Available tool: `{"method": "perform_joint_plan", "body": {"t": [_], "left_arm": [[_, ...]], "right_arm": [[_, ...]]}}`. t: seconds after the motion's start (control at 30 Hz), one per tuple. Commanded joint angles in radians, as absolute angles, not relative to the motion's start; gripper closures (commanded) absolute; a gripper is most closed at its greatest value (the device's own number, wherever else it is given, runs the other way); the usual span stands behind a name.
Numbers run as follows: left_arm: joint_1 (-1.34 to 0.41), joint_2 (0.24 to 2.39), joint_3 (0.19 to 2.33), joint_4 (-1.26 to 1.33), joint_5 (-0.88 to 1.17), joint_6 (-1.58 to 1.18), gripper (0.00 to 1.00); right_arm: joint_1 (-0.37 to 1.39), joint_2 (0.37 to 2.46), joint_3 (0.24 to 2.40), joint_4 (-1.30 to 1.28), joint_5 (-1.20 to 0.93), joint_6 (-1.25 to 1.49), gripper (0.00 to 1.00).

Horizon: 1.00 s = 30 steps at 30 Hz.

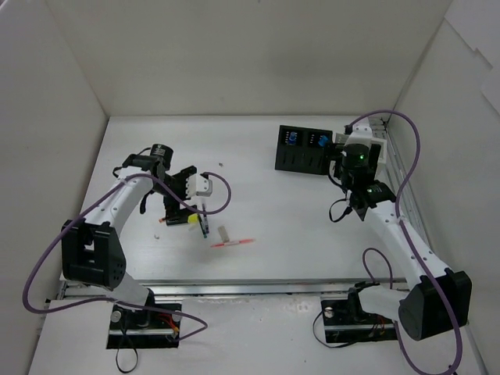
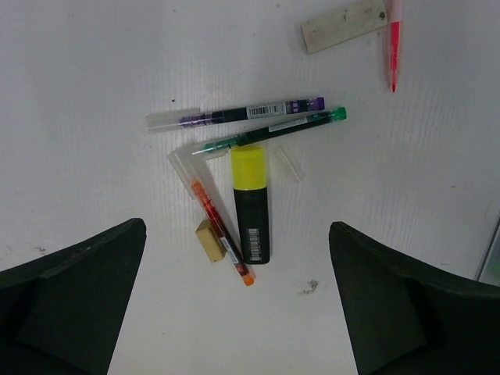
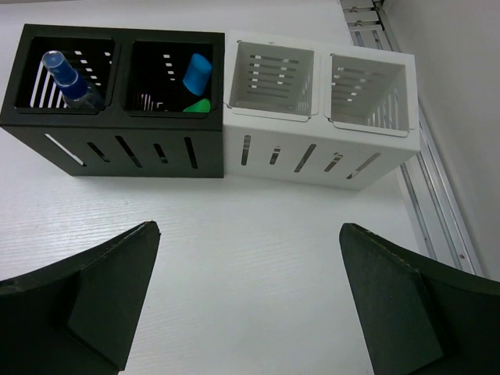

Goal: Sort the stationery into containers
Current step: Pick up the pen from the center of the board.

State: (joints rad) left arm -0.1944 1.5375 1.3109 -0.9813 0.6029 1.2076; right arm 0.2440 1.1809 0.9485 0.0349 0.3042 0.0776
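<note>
My left gripper (image 1: pixel 178 205) hangs open over a small pile of stationery, touching none of it. In the left wrist view the gripper (image 2: pixel 237 234) frames a yellow highlighter (image 2: pixel 251 205) with a black body, an orange pen (image 2: pixel 221 230) and a small tan eraser (image 2: pixel 210 240). A purple pen (image 2: pixel 238 116) and a green pen (image 2: pixel 269 134) lie just beyond. Farther off are a pale eraser (image 2: pixel 344 25) and a thin red pen (image 2: pixel 393 43). My right gripper (image 3: pixel 250 226) stands open and empty before the containers. The black box (image 3: pixel 113 148) holds a blue-capped bottle (image 3: pixel 69 82) and a blue block (image 3: pixel 197 72).
A white two-compartment box (image 3: pixel 312 152) stands against the black box's right side, both compartments showing nothing inside. A metal rail (image 3: pixel 437 203) runs along the right wall. White walls close in the table (image 1: pixel 258 187). The red pen (image 1: pixel 233 244) lies right of the pile.
</note>
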Motion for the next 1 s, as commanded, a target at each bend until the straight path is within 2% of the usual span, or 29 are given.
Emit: {"method": "perform_joint_plan", "body": {"t": [0.0, 0.1, 0.23, 0.4, 0.8, 0.93, 0.97], "left_arm": [[-0.169, 1.549, 1.266, -0.898, 0.613, 1.186, 0.01], [-0.169, 1.543, 1.209, -0.852, 0.647, 1.180, 0.03], [-0.169, 1.526, 1.074, -0.724, 0.591, 1.131, 0.04], [-0.160, 1.517, 1.006, -0.638, 0.574, 1.120, 0.04], [-0.141, 1.693, 1.098, -0.676, 0.531, 1.129, 0.11], [-0.141, 1.723, 1.121, -0.703, 0.518, 1.134, 0.17], [-0.141, 1.723, 1.117, -0.703, 0.517, 1.134, 0.21]], "right_arm": [[0.264, 1.160, 0.982, 0.061, 0.385, 0.081, 0.02], [0.273, 1.178, 0.996, 0.057, 0.384, 0.090, 0.02], [0.301, 1.210, 1.002, 0.057, 0.390, 0.109, 0.02], [0.334, 1.241, 1.014, 0.057, 0.411, 0.081, 0.02], [0.351, 1.262, 1.020, 0.055, 0.453, 0.077, 0.02], [0.356, 1.262, 1.023, 0.055, 0.448, 0.077, 0.02], [0.357, 1.259, 1.023, 0.055, 0.452, 0.074, 0.02]]}}
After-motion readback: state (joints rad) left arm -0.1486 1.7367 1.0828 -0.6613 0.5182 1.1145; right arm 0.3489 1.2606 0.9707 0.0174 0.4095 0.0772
